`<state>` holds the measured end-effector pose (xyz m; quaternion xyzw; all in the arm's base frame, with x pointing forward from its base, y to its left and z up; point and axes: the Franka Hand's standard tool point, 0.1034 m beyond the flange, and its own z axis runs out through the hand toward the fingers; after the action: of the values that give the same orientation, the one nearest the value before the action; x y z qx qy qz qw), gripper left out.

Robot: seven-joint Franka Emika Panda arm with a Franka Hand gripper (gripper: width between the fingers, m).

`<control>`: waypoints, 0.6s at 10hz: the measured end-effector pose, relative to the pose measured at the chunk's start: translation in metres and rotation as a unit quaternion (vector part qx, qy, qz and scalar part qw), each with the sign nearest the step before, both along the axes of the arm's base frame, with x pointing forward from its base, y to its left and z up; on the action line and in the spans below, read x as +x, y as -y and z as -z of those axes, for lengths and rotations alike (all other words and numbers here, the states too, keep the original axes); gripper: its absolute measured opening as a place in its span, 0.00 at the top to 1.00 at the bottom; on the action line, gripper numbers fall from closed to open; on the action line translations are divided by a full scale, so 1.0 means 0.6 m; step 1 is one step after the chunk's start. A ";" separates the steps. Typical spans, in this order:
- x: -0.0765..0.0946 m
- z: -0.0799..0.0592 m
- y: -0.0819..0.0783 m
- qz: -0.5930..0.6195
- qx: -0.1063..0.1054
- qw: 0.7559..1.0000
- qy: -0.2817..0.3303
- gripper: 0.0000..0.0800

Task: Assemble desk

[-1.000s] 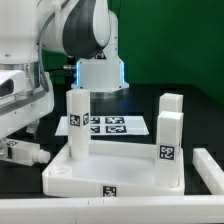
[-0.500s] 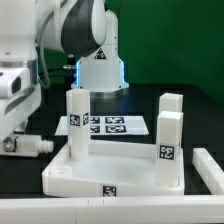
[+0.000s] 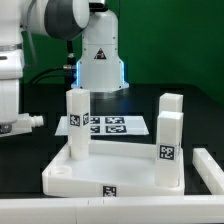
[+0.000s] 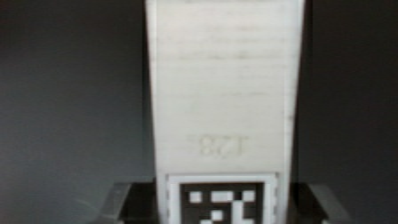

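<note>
Currently, in the exterior view, the tabletop (image 3: 115,172) is lying like a shallow tray on the table (image 3: 190,105); three legs are standing in its corners, one (image 3: 77,123) on the exterior view's left, two (image 3: 169,130) on its right. At the left edge the gripper (image 3: 18,126) is pinching a fourth leg (image 3: 22,125), lying sideways; it could be slipping or tilting, jamming at its socket. Next, the wrist view is showing that leg (image 4: 219,95) filling the frame between the jaws.

place: robotics lab | evidence: black table (image 3: 150,105); marker board (image 3: 108,125); tagged white parts; robot arm (image 3: 60,20)
</note>
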<state>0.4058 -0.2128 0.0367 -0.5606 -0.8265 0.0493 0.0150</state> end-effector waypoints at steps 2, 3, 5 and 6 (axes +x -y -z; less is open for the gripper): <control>-0.022 0.010 -0.018 -0.126 0.010 0.992 -0.027 0.65; -0.035 0.011 -0.017 -0.173 0.021 0.984 -0.038 0.65; -0.045 0.010 0.007 -0.203 0.020 0.978 -0.043 0.65; -0.047 0.011 0.010 -0.249 0.018 0.967 -0.050 0.65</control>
<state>0.3774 -0.2190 0.0303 -0.3336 -0.9389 0.0646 0.0541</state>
